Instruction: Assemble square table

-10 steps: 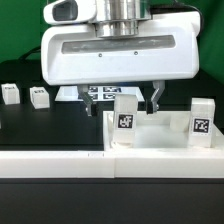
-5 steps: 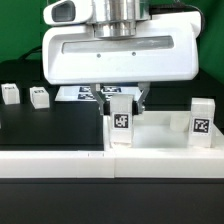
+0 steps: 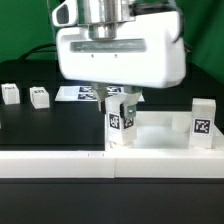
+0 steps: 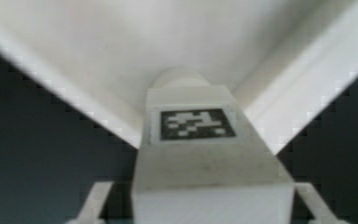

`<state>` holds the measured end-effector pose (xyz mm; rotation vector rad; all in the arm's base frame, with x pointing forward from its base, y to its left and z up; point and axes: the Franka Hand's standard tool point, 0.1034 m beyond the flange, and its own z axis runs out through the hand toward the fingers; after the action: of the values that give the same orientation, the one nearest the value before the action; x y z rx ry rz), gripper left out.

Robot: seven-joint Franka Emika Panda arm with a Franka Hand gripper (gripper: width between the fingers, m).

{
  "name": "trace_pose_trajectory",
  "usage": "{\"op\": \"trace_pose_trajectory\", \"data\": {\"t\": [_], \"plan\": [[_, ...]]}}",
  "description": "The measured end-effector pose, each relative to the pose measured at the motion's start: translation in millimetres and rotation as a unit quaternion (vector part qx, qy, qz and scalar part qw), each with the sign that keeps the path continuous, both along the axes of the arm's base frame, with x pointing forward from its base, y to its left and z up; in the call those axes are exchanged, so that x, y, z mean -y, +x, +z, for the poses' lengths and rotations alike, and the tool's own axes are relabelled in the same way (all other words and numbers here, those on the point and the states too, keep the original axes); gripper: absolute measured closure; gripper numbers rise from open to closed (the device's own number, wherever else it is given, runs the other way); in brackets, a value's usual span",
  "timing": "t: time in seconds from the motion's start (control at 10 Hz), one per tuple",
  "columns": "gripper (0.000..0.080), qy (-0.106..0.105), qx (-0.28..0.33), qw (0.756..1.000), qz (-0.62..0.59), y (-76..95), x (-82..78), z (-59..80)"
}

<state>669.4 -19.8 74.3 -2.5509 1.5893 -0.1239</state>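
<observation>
The square table top (image 3: 160, 136) lies white and flat at the front right, with a raised rim. One white tagged leg (image 3: 119, 121) stands at its near left corner, slightly tilted. My gripper (image 3: 121, 103) is shut on this leg from above, one finger on each side. In the wrist view the same leg (image 4: 197, 125) fills the middle between my fingers (image 4: 105, 200), with the table top's white rim (image 4: 69, 70) behind it. A second leg (image 3: 201, 120) stands upright at the table top's right corner. Two more legs (image 3: 10, 93) (image 3: 39, 97) lie loose on the black table at the exterior view's left.
The marker board (image 3: 80, 93) lies flat behind my gripper, partly hidden by it. A white ledge (image 3: 50, 165) runs along the front of the black table. A green backdrop stands behind.
My fingers have closed from wide open onto the near left leg. The leg has shifted slightly to the exterior view's left and tilted. The gripper body has shifted too.
</observation>
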Motion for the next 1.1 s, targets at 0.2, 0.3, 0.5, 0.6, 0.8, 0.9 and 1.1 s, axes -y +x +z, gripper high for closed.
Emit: {"op": "trace_pose_trajectory", "data": {"t": [0.2,0.3,0.5,0.6,0.8,0.9,1.1], "plan": [[0.0509,0.046,-0.021,0.988,-0.144,-2.2,4.4,0.5],[0.0509,0.054,-0.024,0.984,-0.166,-2.5,5.1,0.4],[0.0509,0.06,-0.031,0.978,-0.199,-3.8,4.1,0.5],[0.0435,0.058,-0.031,0.98,-0.19,-4.4,4.1,-0.3],[0.0252,0.026,-0.028,0.996,-0.085,-6.8,-2.5,-2.0],[0.0252,0.004,-0.016,1.0,0.023,-4.9,-8.1,-0.5],[0.0156,-0.013,0.001,0.986,0.163,-4.8,-13.0,0.6]]}}
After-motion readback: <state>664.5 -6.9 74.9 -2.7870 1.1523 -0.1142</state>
